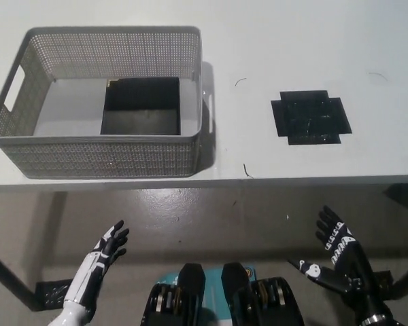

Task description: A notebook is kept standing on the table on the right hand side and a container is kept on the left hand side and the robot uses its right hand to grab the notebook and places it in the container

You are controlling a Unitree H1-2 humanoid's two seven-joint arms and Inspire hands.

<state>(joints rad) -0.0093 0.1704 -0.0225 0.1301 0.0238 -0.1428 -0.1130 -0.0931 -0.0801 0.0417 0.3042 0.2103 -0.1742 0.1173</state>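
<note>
From the head view, a grey perforated container (98, 159) with cut-out handles sits on the left part of the white worktop (292, 41), and the black notebook (141, 105) lies flat on its floor, toward the right side of the inside. To the right, well apart from the container, a black cross-shaped mat (311, 117) lies on the worktop surface. Below the worktop's front edge, over the grey floor (211, 217), the black right hand (336, 257) is at the lower right, with fingers spread and holding nothing. The white left hand (105, 250) rests at the lower left, also with fingers spread and empty
</note>
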